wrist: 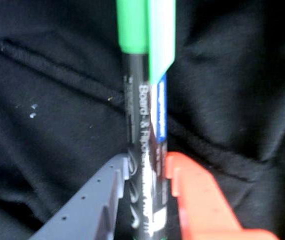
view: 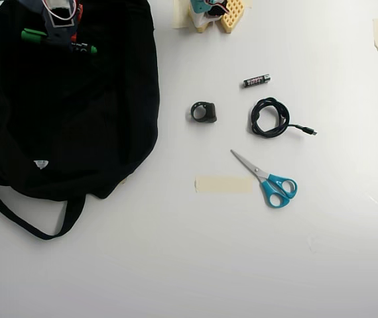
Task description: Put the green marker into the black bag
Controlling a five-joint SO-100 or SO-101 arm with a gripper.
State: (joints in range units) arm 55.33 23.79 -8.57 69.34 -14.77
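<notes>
Wrist view, nearest: the two-finger gripper (wrist: 147, 172), one grey jaw and one orange, clamps the slim dark-barrelled green marker with bright green cap (wrist: 141, 100). Beyond lies the soft black fabric bag (wrist: 42, 100). Overhead, the marker (view: 56, 38) hangs over the bag's far end (view: 76, 132); release remains.

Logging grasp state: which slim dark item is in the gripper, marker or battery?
The green marker, held by the gripper over the black bag; the battery lies on the table.

Between the grey-and-orange pincer (wrist: 147, 172): green marker (wrist: 145, 125), green cap, dark barrel, white print; black bag (wrist: 47, 100) behind.
</notes>
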